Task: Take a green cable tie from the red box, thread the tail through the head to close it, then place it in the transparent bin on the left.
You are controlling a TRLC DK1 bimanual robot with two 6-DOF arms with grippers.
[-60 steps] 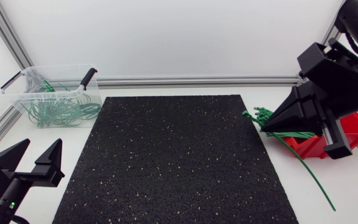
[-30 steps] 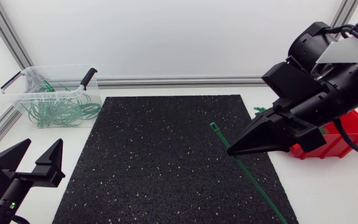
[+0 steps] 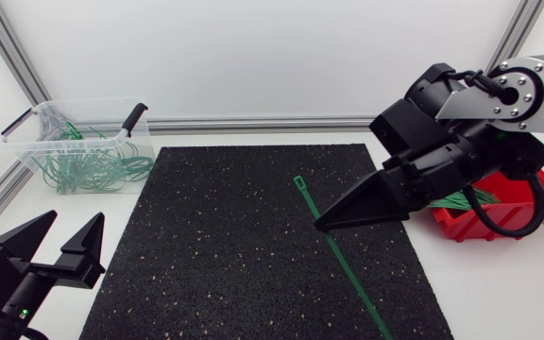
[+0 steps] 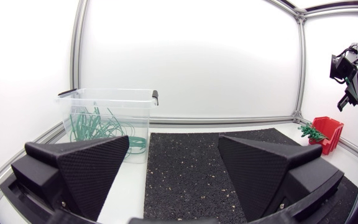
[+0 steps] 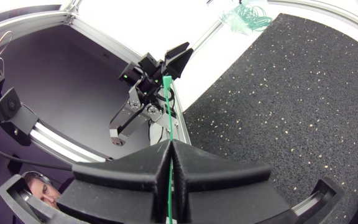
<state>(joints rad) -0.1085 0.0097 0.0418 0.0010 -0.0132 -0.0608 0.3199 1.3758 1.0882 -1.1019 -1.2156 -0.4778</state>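
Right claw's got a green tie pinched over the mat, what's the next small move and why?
Probably bring the left claw in toward the head end of the green cable tie. The right claw is shut on it above the black mat, and the left one sits open and empty, far off; threading likely needs both.

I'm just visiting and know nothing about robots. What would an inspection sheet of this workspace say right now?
Surface: white table, black speckled mat in the middle.
Job's things: green cable tie held over the mat, straight, unthreaded; red box with more ties; transparent bin with looped ties.
Clutter: nothing seen.
Grippers: left pincer open, empty; right pincer shut on the cable tie.
Cables: black lead loops beside the red box.
Surroundings: a person wearing headphones, seen by the right wrist camera.
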